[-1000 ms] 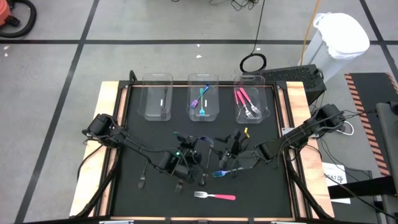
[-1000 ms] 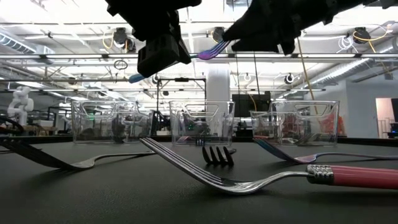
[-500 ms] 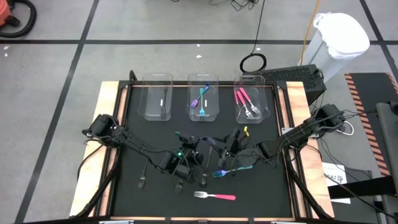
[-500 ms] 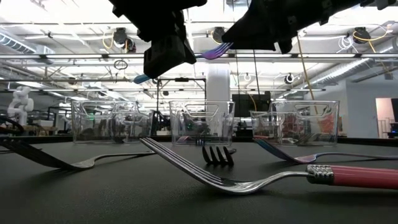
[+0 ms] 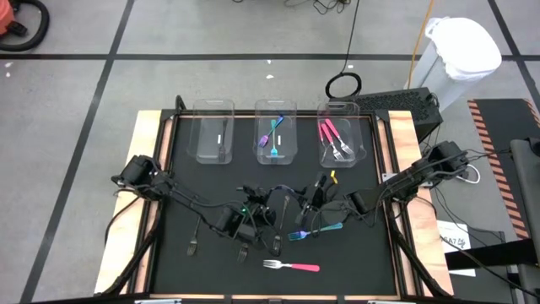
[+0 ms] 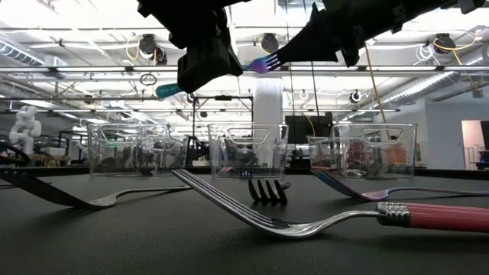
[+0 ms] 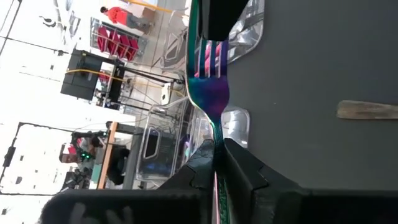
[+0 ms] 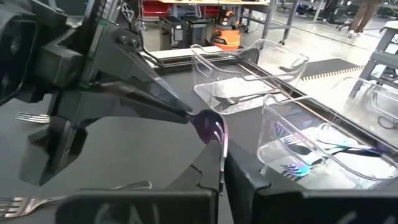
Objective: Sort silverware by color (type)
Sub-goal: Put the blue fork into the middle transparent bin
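Black matting covers the counter (image 5: 186,160); the pink forks (image 5: 331,135) and three more forks sit binned. Both grippers, left gripper (image 7: 219,152) and right gripper (image 8: 222,163), pinch one iridescent fork (image 6: 263,63) midair. Roughly six forks remain loose, including the pink fork (image 5: 291,266).

Grey tiled floor (image 5: 84,93), white bin (image 5: 460,51) nearby.

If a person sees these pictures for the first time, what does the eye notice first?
Both grippers meet above the middle of the table, shut on one iridescent fork: the left gripper on its handle, the right gripper on its tines. Behind them stand three clear bins; a pink-handled fork lies alone near the front edge.
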`<state>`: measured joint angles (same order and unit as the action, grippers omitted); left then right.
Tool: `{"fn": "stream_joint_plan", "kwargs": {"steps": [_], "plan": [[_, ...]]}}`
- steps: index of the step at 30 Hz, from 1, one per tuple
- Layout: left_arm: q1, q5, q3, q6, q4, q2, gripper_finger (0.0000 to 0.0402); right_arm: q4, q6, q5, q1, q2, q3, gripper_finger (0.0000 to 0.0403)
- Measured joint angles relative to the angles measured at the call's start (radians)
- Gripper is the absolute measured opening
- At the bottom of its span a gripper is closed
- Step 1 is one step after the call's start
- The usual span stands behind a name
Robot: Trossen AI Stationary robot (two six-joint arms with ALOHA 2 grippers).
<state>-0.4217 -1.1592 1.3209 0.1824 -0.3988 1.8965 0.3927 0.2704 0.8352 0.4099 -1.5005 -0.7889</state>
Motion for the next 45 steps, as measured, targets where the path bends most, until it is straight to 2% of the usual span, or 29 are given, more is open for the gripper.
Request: {"fn": "stream_joint_plan", "kwargs": {"steps": [4,13,17,23,28,30,33,37,41,45], "plan": [[0.0,0.033,0.0,-0.033,0.018,0.0,0.0064,0.007,-0.019,-0.003,0.0,0.0,0.0,0.0004],[-0.018,0.028,0.0,-0.043,0.083,-0.007,0.023,0.004,-0.052,-0.008,0.002,0.007,0.0,0.0002],[-0.064,0.022,0.0,-0.044,0.086,-0.049,0.0276,-0.041,-0.081,0.01,0.009,0.056,0.0,0.0001],[-0.169,0.001,0.0,-0.046,0.135,-0.175,0.0281,-0.158,-0.099,0.03,0.047,0.202,0.0,0.0001],[-0.242,-0.01,-0.003,-0.096,0.123,-0.267,0.028,-0.164,-0.158,0.028,0.087,0.294,0.0,0.0001],[-0.268,-0.045,-0.011,-0.133,0.125,-0.297,0.028,-0.143,-0.172,0.028,0.094,0.317,0.004,0.0001],[-0.311,-0.147,-0.025,-0.196,0.121,-0.334,0.028,0.03,-0.221,-0.007,0.096,0.328,0.071,0.0],[-0.364,-0.249,-0.053,-0.219,0.12,-0.372,0.028,0.387,-0.287,-0.156,0.076,0.314,0.21,0.0],[-0.387,-0.259,-0.086,-0.249,0.126,-0.405,0.028,0.665,-0.306,-0.259,0.035,0.295,0.316,0.0],[-0.389,-0.239,-0.092,-0.256,0.125,-0.409,0.028,0.714,-0.289,-0.286,0.01,0.288,0.345,0.0]]}}
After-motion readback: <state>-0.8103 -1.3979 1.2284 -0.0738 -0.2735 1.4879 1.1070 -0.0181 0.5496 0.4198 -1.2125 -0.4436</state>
